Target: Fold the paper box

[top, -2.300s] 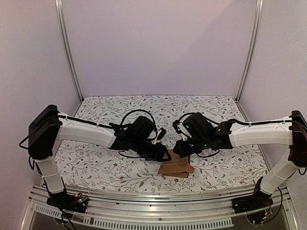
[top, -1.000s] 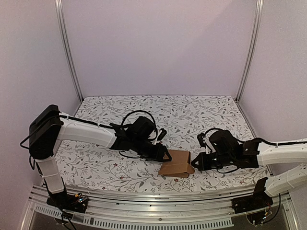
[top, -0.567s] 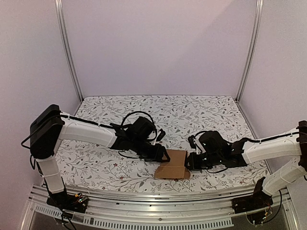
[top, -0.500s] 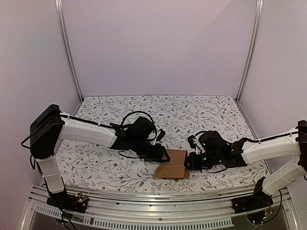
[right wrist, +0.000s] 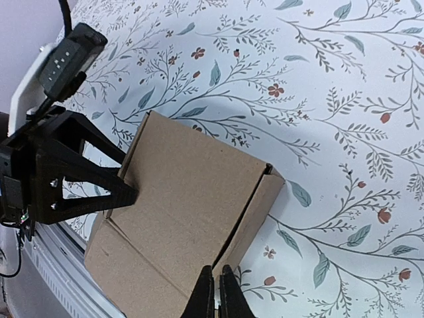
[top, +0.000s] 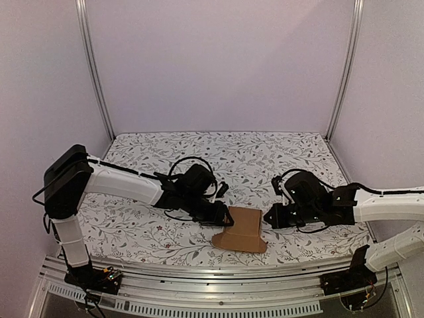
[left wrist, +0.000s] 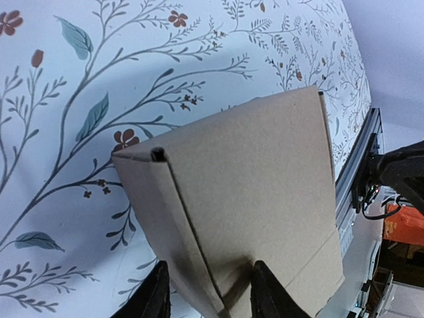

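Top external view: one paper box [top: 242,230] is held tilted at six o'clock on the floral table [top: 218,149], clamped by the left gripper [top: 227,216]. Just beside its three o'clock, the right gripper [top: 268,220] is closed, empty. The table is enclosed by lilac walls [top: 218,66].

A white cloth [top: 199,149] printed with leaves and small flowers lies flat. Pale lilac walls [top: 218,59] enclose it, with metal posts [top: 93,73] at the back corners and a metal rail [top: 212,291] along the near edge.

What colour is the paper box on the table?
The paper box is plain brown cardboard, without print. The right wrist view shows it best.
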